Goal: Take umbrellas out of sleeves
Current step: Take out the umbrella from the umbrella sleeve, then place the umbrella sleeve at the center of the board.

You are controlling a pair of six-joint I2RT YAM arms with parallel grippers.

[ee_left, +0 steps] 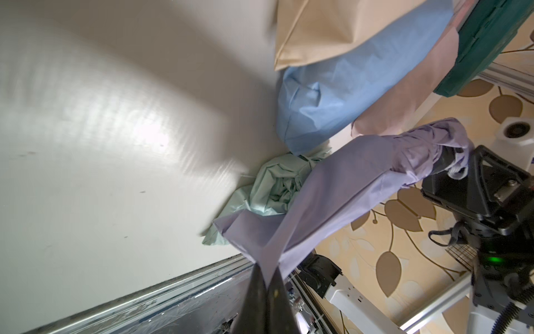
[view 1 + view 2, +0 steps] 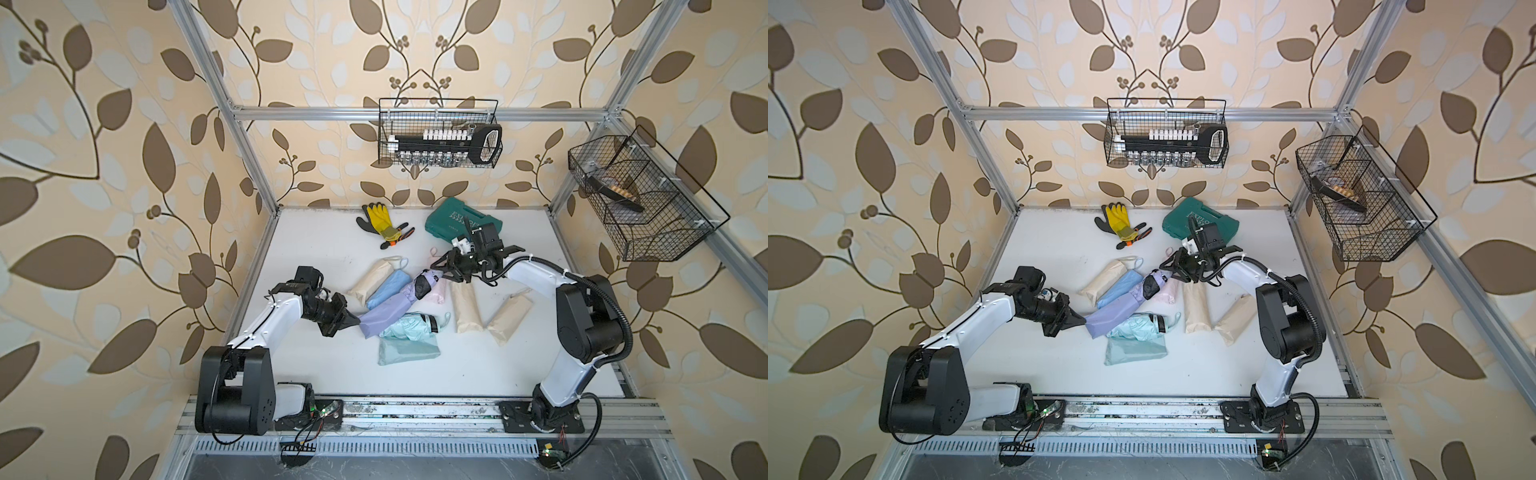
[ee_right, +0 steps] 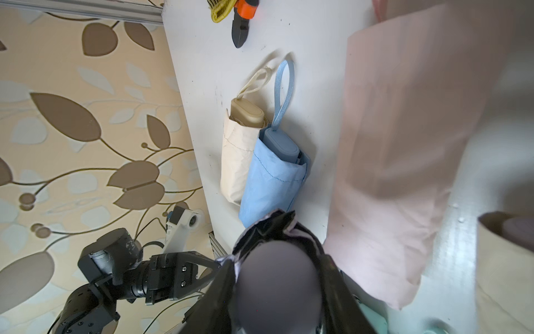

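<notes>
Both arms reached inward: left gripper [image 2: 354,321] closed tight on the lilac sleeve [image 2: 384,318]; right gripper [image 2: 441,272] clasped the lilac umbrella [image 2: 420,286] by its handle. White table [image 2: 478,374], leaf-patterned walls [image 2: 124,166].

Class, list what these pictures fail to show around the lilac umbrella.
- Right wrist view: the lilac umbrella, held by the right gripper, is a close blur.
- Top views: lilac sleeve hides how much umbrella remains inside.
- Right wrist view: pink sleeve blurred, contents unknowable.
- Left wrist view: left gripper cut by the edge.

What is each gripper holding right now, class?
Left gripper: shut on the lilac sleeve.
Right gripper: shut on the lilac umbrella.
</notes>
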